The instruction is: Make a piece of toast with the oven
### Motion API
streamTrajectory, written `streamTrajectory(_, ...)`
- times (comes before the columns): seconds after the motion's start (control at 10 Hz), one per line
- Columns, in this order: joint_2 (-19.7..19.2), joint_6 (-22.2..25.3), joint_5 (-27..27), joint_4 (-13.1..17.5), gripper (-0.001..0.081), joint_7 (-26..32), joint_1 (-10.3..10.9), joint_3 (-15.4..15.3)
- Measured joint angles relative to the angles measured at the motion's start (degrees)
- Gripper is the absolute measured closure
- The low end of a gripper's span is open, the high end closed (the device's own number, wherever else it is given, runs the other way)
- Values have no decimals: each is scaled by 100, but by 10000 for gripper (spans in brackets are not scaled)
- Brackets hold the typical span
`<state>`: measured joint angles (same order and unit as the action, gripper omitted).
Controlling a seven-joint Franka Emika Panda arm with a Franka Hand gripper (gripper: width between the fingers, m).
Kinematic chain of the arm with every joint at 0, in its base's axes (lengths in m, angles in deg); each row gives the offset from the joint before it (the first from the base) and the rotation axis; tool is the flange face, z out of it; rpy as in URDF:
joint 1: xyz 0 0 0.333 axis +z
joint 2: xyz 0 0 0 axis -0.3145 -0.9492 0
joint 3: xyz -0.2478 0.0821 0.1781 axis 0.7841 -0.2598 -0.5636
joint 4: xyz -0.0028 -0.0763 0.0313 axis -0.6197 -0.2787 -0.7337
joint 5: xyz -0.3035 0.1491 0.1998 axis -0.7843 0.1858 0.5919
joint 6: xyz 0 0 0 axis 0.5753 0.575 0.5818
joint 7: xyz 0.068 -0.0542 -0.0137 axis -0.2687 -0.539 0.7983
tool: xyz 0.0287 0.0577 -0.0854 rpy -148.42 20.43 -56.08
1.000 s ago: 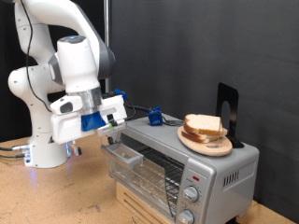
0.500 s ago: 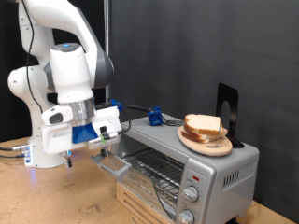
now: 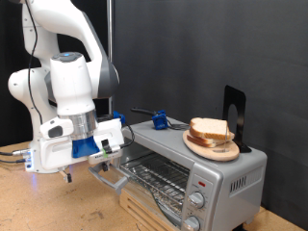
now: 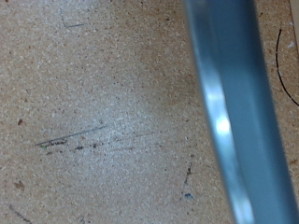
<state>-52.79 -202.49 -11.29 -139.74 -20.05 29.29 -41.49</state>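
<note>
We judged the job at an early stage: the oven (image 3: 183, 164) door (image 3: 114, 176) hung down open at the exterior view's left w/ the wire rack (image 3: 154, 175) exposed, but the piece of toast (image 3: 210, 129) sat on the round wooden plate (image 3: 212, 148) on top of the oven, not yet inside. So loading, shutting and setting the knobs (image 3: 198, 200) looked left to do.

The gripper (image 3: 108, 152) was low by the door's edge, nothing visibly between its fingers; the claw was spread wide open.

Exterior view gave us arm, oven, toast and a black upright stand (image 3: 234, 114) behind the plate. Wrist view showed none of those, only a blurred metallic bar (image 4: 234, 112), prob. the door handle, very close over the speckled tabletop (image 4: 93, 112), w/ scuff marks the exterior view missed.
</note>
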Motion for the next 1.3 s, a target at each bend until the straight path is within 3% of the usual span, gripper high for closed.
streamTrajectory(0.6,-190,-327,-282,-146,-2,25,-160,103)
streamTrajectory(0.9,-509,-796,-365,-187,-2,-2,-234,160)
streamTrajectory(1.3,-1285,-1143,-23,255,-2,-30,-252,140)
